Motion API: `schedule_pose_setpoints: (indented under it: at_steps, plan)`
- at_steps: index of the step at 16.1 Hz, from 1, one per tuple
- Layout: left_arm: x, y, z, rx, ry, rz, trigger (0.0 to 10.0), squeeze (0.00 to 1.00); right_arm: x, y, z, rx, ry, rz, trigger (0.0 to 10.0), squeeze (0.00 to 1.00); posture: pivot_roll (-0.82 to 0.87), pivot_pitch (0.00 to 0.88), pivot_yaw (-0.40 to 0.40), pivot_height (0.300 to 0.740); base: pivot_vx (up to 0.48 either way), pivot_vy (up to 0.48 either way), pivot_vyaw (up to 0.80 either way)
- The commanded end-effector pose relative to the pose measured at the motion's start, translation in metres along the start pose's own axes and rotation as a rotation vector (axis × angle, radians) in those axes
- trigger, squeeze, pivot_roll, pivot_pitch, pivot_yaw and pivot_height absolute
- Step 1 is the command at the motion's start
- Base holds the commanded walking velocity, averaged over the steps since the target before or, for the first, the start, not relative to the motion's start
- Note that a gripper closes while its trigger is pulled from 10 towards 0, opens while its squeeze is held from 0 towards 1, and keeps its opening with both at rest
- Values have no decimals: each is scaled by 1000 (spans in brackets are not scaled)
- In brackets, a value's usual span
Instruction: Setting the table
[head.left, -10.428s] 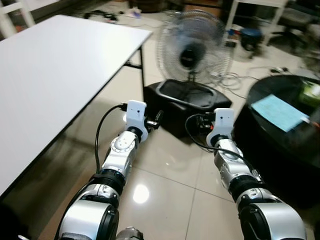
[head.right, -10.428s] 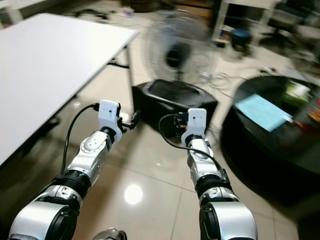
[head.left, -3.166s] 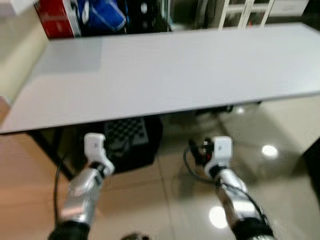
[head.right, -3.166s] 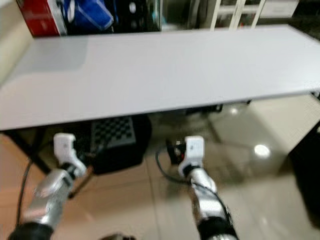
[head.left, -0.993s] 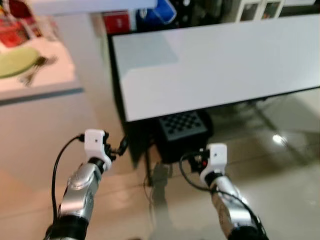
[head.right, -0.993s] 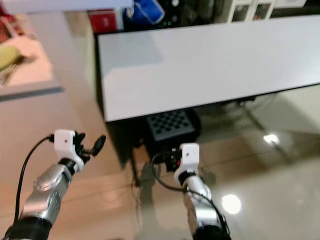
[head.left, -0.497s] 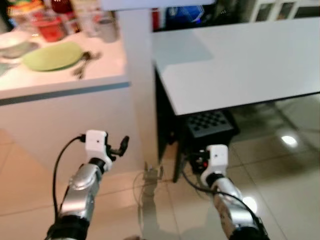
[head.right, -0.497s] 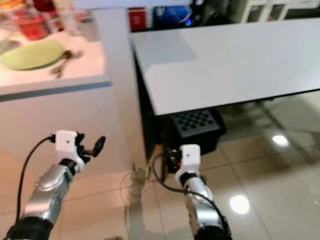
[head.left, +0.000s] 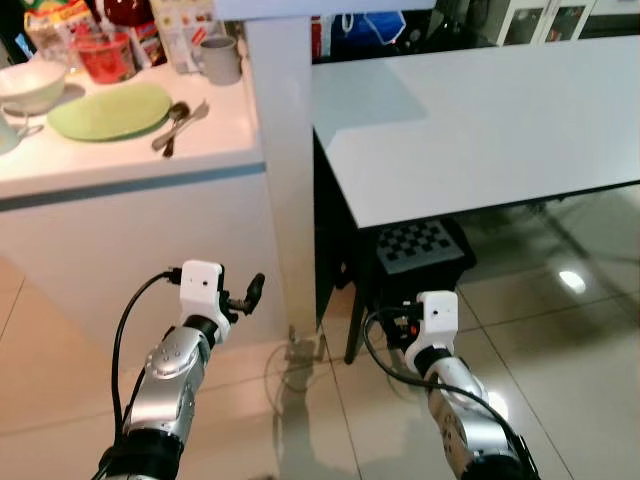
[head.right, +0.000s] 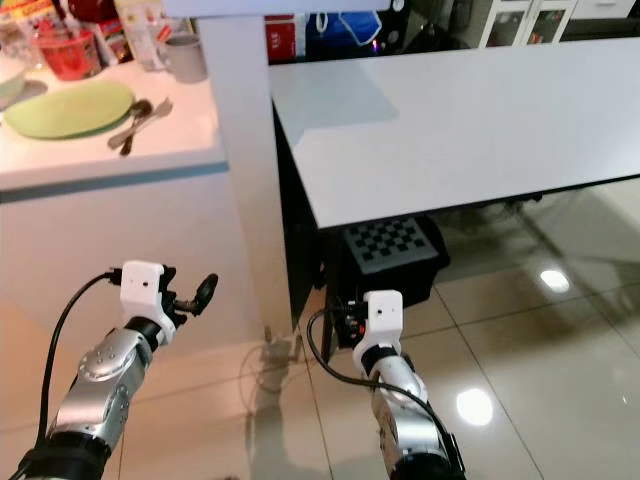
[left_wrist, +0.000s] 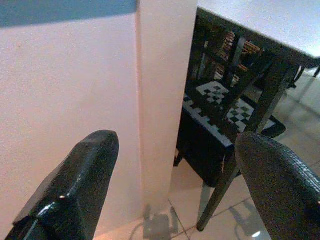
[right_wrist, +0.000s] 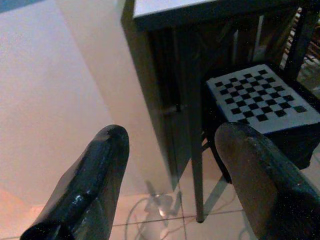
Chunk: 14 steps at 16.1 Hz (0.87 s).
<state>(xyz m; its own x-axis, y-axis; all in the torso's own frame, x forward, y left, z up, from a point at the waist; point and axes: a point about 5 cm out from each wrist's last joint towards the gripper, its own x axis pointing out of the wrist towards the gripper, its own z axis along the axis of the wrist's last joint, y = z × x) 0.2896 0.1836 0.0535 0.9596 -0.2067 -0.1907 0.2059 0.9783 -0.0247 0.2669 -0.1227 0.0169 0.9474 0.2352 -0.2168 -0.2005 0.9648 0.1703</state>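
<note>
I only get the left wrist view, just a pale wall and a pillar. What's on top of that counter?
Observer: A green plate lies on the counter, with a spoon and fork to its right.
Operator: Anything to drink from?
Observer: A grey cup stands behind the spoon and fork, close to the pillar.
Operator: Is the right gripper holding anything?
Observer: No, the right gripper is open with nothing between its fingers.
</note>
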Motion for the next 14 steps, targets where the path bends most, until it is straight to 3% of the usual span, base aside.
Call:
schedule_pose_setpoints:
  at_steps: [1,6,11,14]
  plan:
    - [2,1,6,21,-11,1,10000,0,0,0,5,-8,-14,-4,10000,0,6,0,53,740,450,0,0]
    - [5,-5,6,-5,-22,2,10000,0,-2,-4,4,-10,-10,-9,10000,0,0,0,54,740,414,75,0]
    - [5,-4,4,-15,-28,4,10000,0,-3,-6,2,-18,-8,-16,10000,0,-1,0,54,740,0,90,0]
    - [5,-3,9,-48,-63,-1,10000,0,-2,-7,10,-74,-72,-29,10000,0,-1,0,54,740,0,480,0]
